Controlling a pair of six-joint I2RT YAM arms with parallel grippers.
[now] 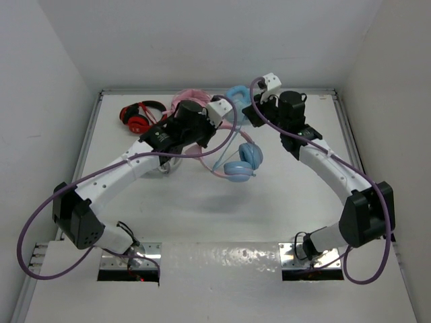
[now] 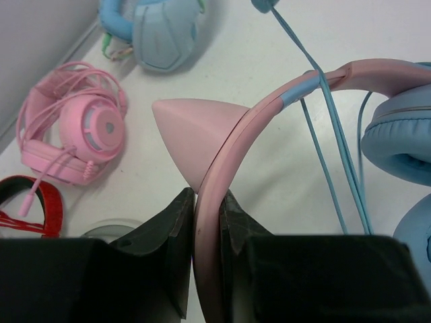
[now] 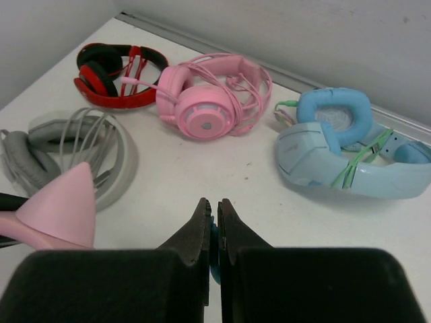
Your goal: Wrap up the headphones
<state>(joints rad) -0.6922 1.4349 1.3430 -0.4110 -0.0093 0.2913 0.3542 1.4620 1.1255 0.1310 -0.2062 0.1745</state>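
The left pincer (image 2: 207, 202) clamps the headphones (image 1: 240, 162) by the headband (image 2: 269, 108) while the right pincer (image 3: 213, 215) pinches the cable (image 2: 340, 145), whose slack could snag the cat ear (image 2: 195, 131) just above the left pincer.

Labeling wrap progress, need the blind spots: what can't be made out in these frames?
Right wrist: right gripper is shut on a teal sliver; its own body hides the rest of the teal cable.
Left wrist: left gripper body hides the pink headband below the grip; the frame edge cuts off the blue earcups.
Top external: left arm covers most of the grey headphones; cable too thin to trace.
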